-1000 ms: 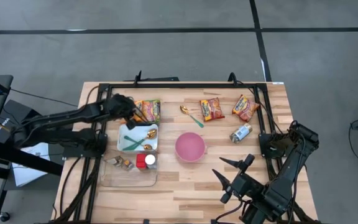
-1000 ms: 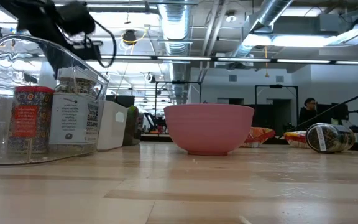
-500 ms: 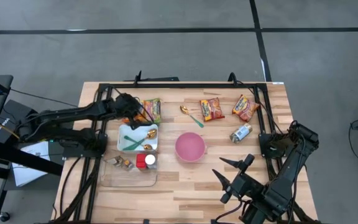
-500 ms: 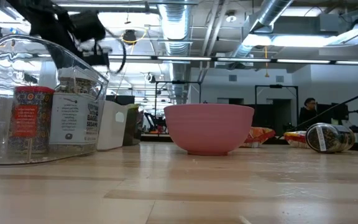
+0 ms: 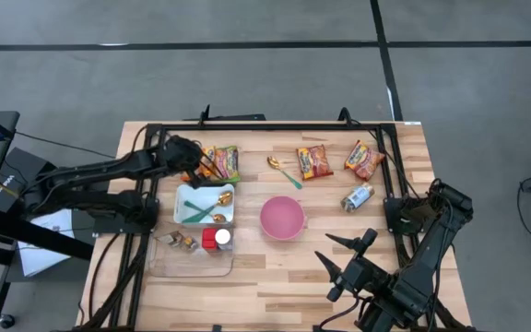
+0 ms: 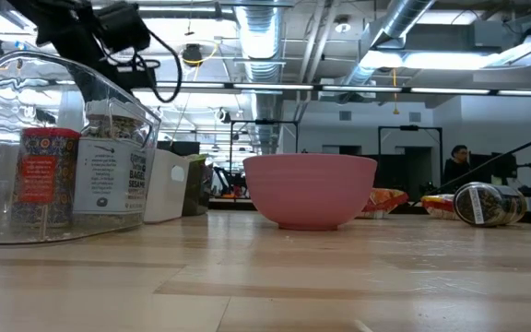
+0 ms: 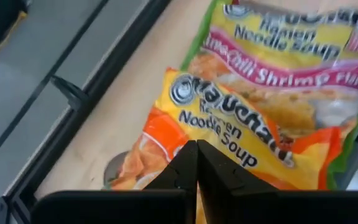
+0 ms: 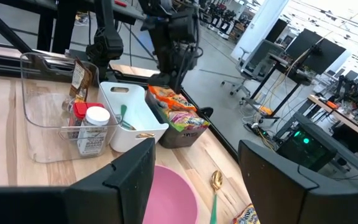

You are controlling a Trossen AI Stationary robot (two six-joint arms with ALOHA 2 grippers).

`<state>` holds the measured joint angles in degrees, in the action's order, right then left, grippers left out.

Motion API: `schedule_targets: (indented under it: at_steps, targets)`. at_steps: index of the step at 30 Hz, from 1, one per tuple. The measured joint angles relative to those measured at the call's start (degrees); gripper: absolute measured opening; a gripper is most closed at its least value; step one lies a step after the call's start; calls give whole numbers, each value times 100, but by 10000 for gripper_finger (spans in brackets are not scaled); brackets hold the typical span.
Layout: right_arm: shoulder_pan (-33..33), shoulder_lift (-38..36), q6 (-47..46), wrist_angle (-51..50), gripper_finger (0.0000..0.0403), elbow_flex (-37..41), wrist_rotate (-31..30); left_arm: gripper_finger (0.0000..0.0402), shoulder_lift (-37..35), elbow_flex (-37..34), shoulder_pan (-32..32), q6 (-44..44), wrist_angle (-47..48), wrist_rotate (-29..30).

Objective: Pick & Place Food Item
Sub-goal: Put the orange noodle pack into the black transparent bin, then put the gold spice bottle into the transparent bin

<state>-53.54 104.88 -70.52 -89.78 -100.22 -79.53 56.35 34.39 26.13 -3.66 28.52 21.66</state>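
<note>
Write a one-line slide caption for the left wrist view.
Left gripper shut above an orange ramen noodle soup packet, a green-edged shrimp-flavor packet lying behind it.

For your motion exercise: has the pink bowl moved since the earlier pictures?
No. The pink bowl sits in the same spot beside the white tray.

From above, the left arm (image 5: 109, 171) covers part of the orange noodle packet (image 5: 212, 164) at ten o'clock. The packet (image 7: 229, 143) runs past the wrist picture's edge; jar (image 5: 221, 239) labels are unreadable.
</note>
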Motion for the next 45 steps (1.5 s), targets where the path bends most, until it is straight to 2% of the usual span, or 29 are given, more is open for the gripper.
schedule_targets:
  at_steps: [6,10,15,22,24,25,30,32,33,35,38,45]
  targets:
    - [0,0,2,-11,224,0,5,1,593,0,0,-22,135,8]
    - [-4,0,2,-20,224,0,20,1,700,4,-2,-42,312,44]
    - [-7,0,2,-20,224,0,20,1,271,0,0,-51,330,61]
    - [-7,0,22,-22,224,0,17,13,-947,-2,-61,-53,82,3]
    - [-7,0,22,-23,224,0,17,18,-1341,-2,-135,-51,-128,-399]
    - [-7,0,23,-22,224,0,17,21,-1530,-1,-186,-49,-284,-779]
    - [-6,-72,43,-22,224,0,73,36,-2050,-2,-638,36,-1752,-3827]
    - [0,-116,17,-26,224,0,176,43,-2067,-2,-1015,202,-2522,-4586]
    - [10,-124,15,-24,224,0,227,46,-2042,-2,-1235,245,-2914,-4701]
    - [11,-136,-7,-22,224,0,377,54,-1884,-2,-1785,164,-3570,-4719]
    - [4,-155,-131,-24,224,0,534,65,-1487,-2,-2683,-403,-4242,-4565]
    - [-8,-153,-196,-24,224,0,718,98,233,-2,-4632,-2243,-5933,-2906]
